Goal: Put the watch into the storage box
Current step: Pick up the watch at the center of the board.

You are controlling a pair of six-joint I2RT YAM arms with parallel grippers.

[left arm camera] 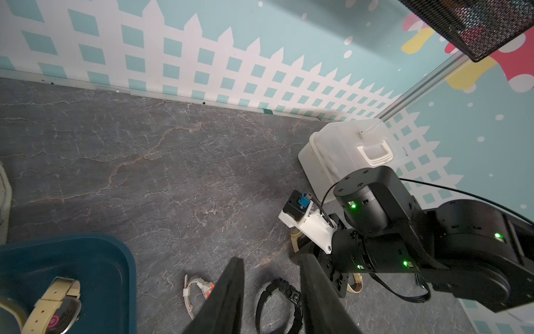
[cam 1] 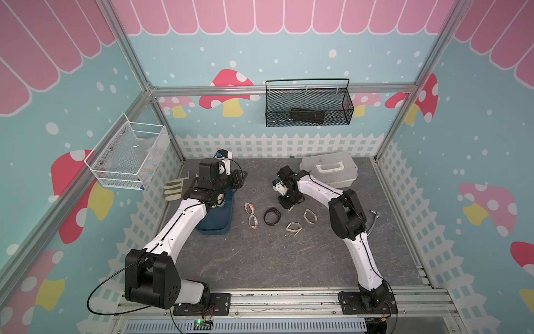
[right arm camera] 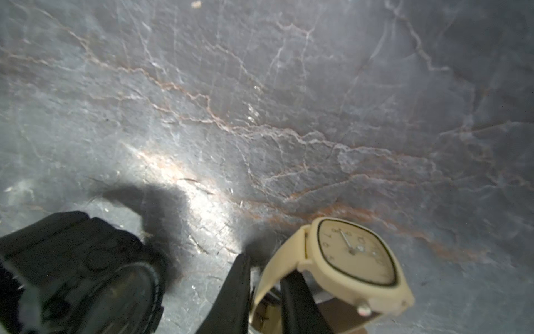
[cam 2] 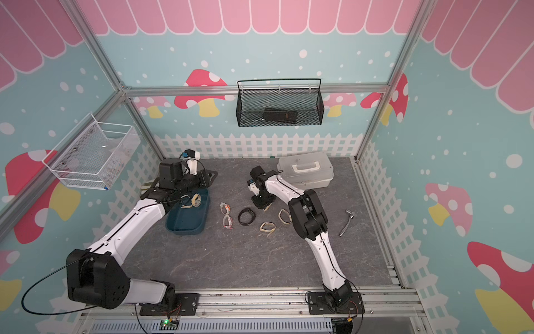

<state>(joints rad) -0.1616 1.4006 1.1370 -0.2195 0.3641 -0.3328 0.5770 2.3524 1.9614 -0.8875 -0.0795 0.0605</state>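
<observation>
Grey marbled stone covers the table (cam 1: 260,260), the biggest thing I see. At its far right stands a white case (cam 1: 329,170) with a handle. The dark teal storage box (cam 2: 187,219) sits toward the left, partly under my left arm, with two pale-strapped watches (cam 2: 190,200) in its far end.

My left gripper (left arm camera: 270,260) hangs by the far end of the box, its fingers parted with nothing between them. My right gripper (right arm camera: 267,269) is down at the table near the middle, its fingers still open around the strap of a cream watch (right arm camera: 355,254). That watch has a rounded square face and is well apart from the box.

Just beside it lies a black watch (cam 1: 272,216). Two loose cream bands (cam 1: 310,217) lie to the right, and two clear watches (cam 1: 253,221) lie between the black watch and the box.
</observation>
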